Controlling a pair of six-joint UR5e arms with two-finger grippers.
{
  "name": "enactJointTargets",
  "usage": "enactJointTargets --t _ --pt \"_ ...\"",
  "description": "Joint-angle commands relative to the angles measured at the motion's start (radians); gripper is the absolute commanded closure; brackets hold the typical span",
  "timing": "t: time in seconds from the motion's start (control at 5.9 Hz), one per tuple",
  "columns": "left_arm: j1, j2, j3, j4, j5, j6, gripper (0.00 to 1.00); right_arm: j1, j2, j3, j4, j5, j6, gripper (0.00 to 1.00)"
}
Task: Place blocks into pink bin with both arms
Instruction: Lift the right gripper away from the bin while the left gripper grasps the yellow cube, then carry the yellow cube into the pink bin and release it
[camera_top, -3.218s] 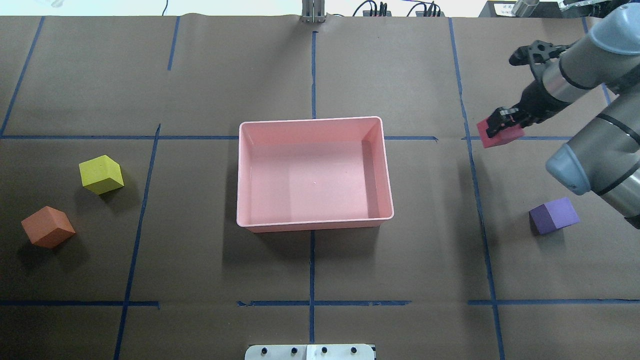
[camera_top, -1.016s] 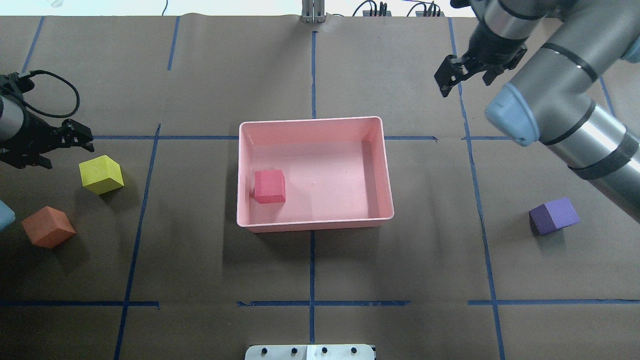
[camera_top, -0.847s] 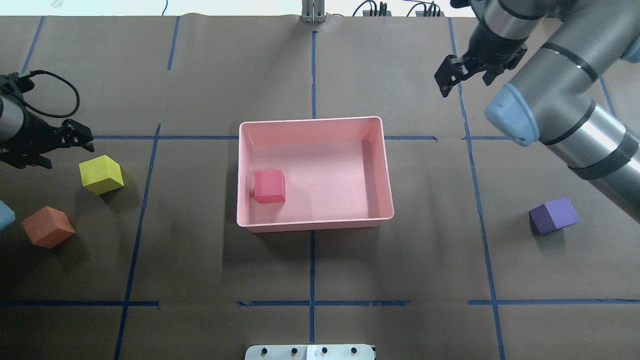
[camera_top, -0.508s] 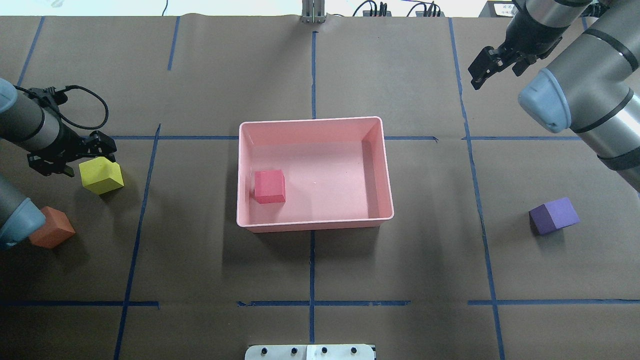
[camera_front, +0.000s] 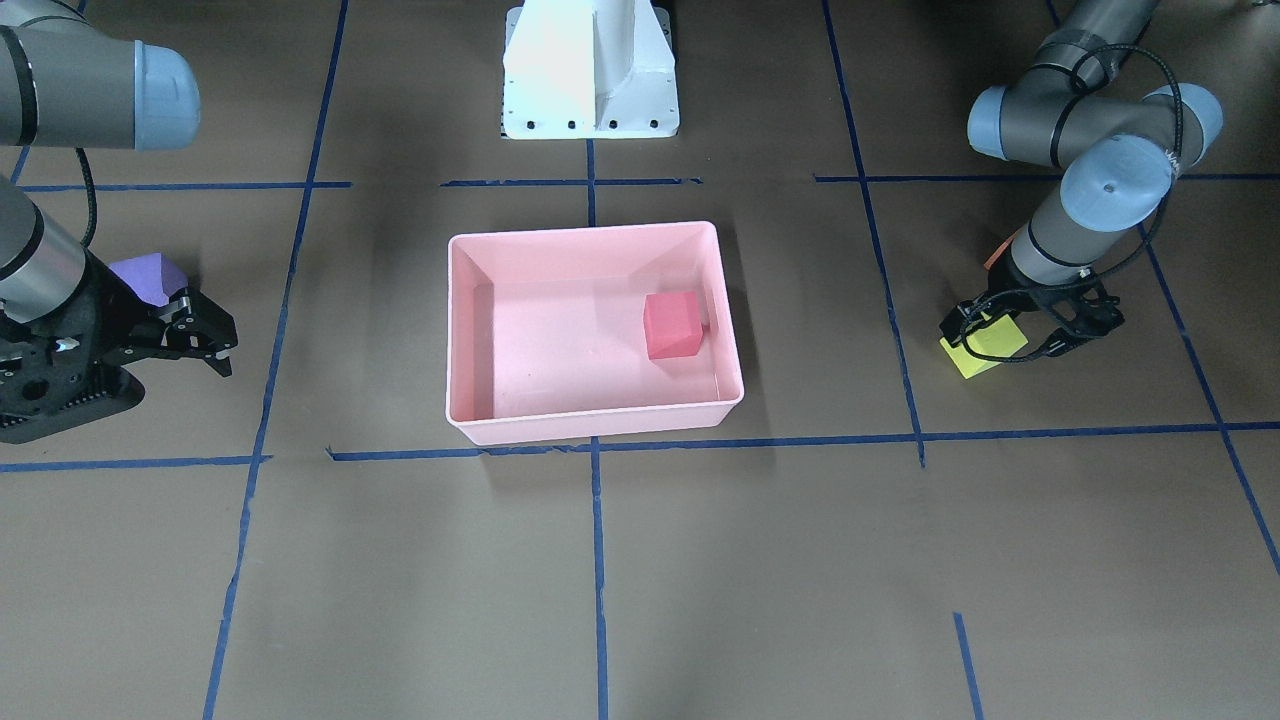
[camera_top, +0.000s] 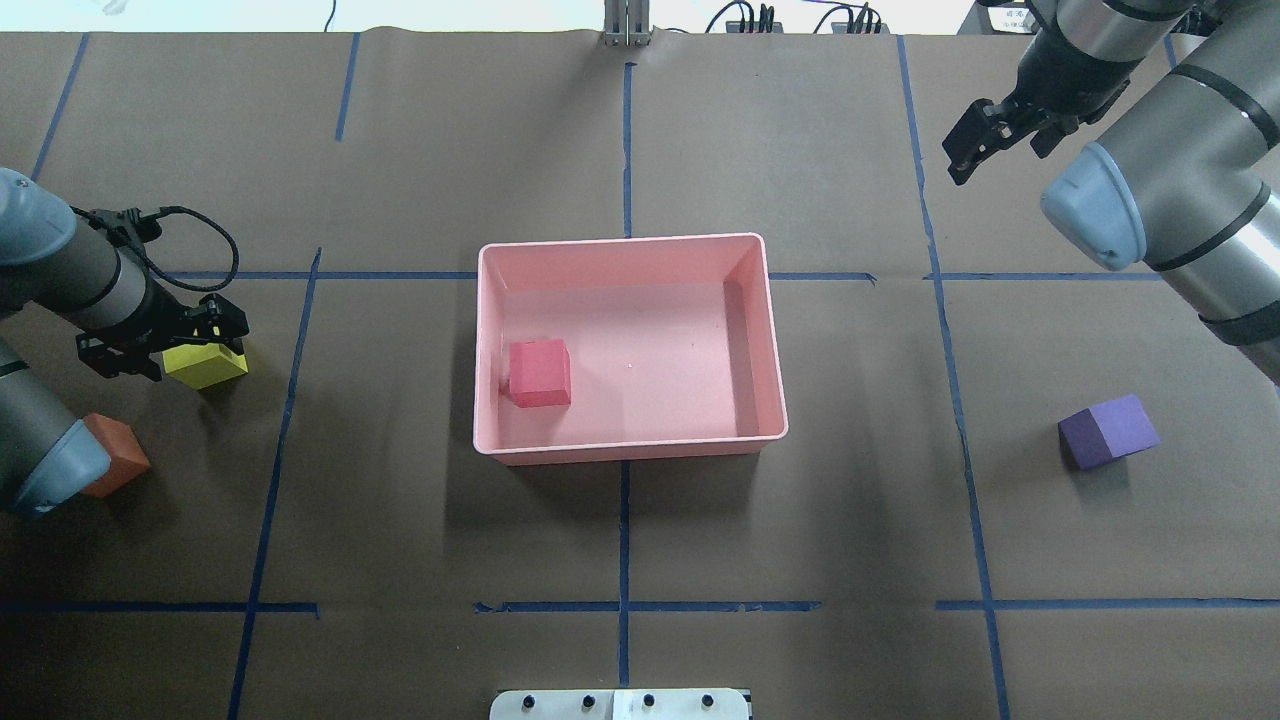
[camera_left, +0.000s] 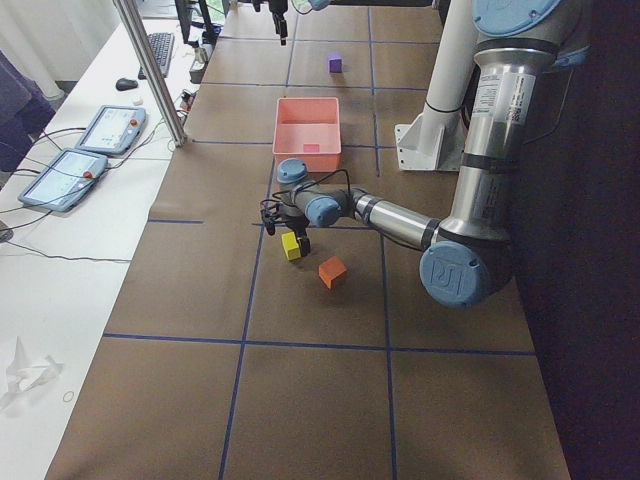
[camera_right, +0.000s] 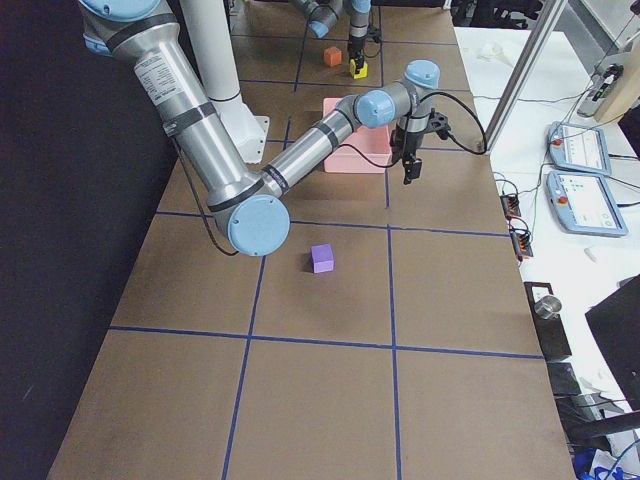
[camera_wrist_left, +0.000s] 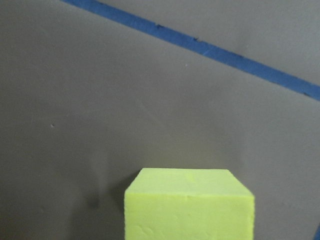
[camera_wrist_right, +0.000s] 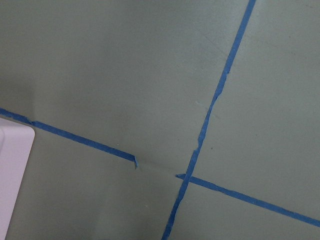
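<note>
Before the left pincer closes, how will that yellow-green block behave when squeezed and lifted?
Probably light and slightly squashy: the yellow-green block looks like matte foam. With flat faces and square edges, it shouldn't roll. That matte surface should grip well in the left pincer.

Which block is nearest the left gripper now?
The yellow-green block: the left gripper straddles it, open. The orange block lies apart; the purple block and the red-pink block are far off.
</note>
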Motion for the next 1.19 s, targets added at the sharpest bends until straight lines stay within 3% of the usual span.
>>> enactJointTargets --t 0.0,0.17,0.51,0.68,0.85,1.02 --pt "-0.009 -0.002 -0.015 0.002 0.0 0.001 0.56 0.0 -0.001 0.003 0.0 0.002 0.0 0.0" --pt "-0.036 -0.012 -0.035 0.008 0.002 0.001 0.63 0.0 -0.002 0.006 0.0 0.002 0.0 0.0" --pt "-0.092 -0.15 -0.087 0.017 0.0 -0.002 0.63 0.003 -0.054 0.032 0.003 0.0 -0.046 0.0" --pt "-0.092 -0.229 -0.089 0.018 0.002 -0.009 0.63 0.024 -0.149 0.102 0.026 0.015 -0.075 0.0" --pt "-0.087 -0.321 -0.093 0.078 0.002 -0.014 0.63 0.061 -0.262 0.121 0.126 0.064 -0.113 0.0" --pt "-0.075 -0.444 -0.103 0.241 0.009 -0.064 0.63 0.098 -0.356 0.121 0.235 0.097 -0.132 0.0"
